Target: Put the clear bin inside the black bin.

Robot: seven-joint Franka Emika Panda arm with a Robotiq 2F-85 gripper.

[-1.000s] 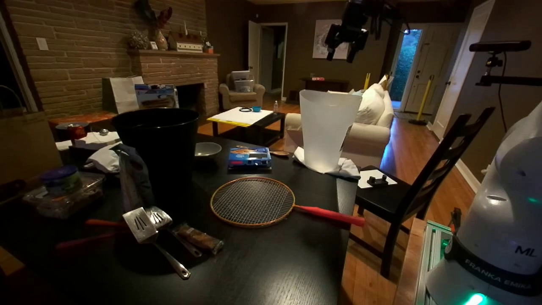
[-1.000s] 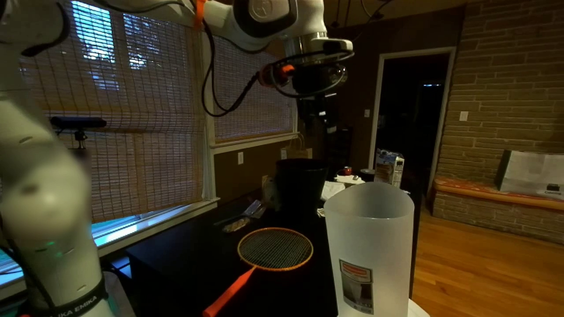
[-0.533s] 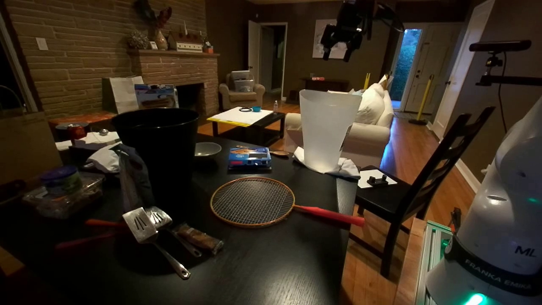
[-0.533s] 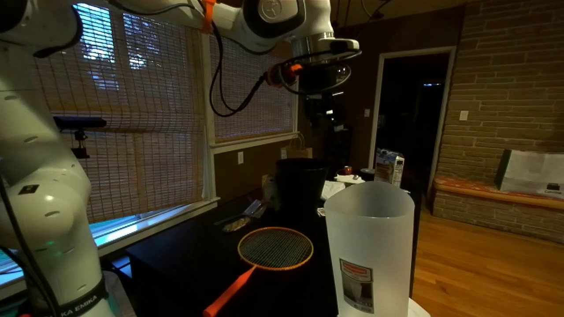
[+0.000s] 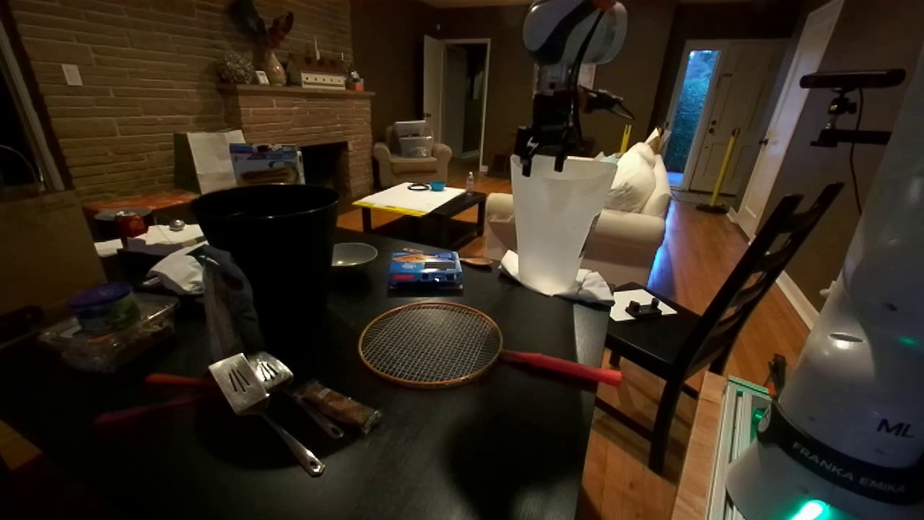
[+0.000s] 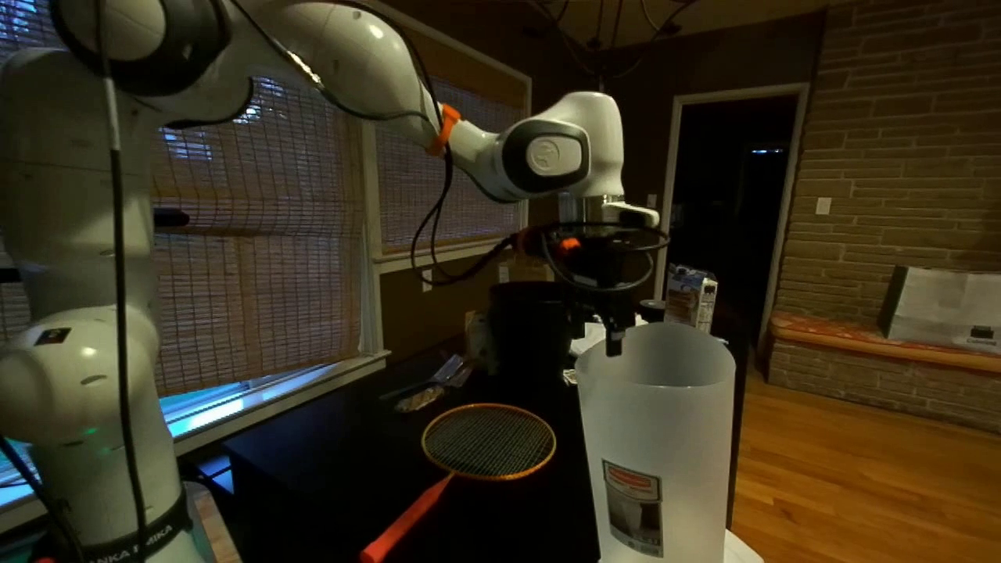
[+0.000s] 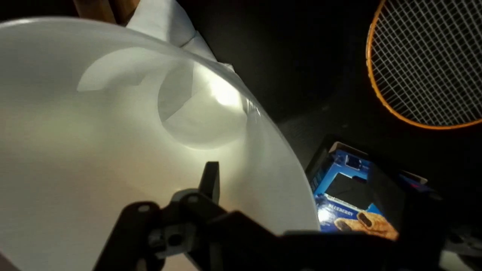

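Note:
The clear bin [image 5: 556, 231] stands upright on a white cloth near the table's edge. It also shows in an exterior view [image 6: 665, 430] with its label, and its open mouth fills the left of the wrist view [image 7: 113, 135]. The black bin [image 5: 274, 253] stands upright across the table, and shows in an exterior view [image 6: 532, 336] too; it is out of the wrist view. My gripper [image 5: 543, 167] is open and empty at the height of the clear bin's rim. In the wrist view [image 7: 301, 195] the fingers lie either side of the rim, one over the mouth, one outside.
An orange racket [image 5: 431, 345] lies on the table with its red handle towards the edge. A blue box [image 5: 426, 269], a bowl [image 5: 354, 254] and a wooden spoon [image 5: 476, 261] lie between the bins. Spatulas [image 5: 242, 383] and a packet [image 5: 339, 406] lie before the black bin.
My gripper has come down from well above the clear bin to its rim, staying open. Both bins have not moved.

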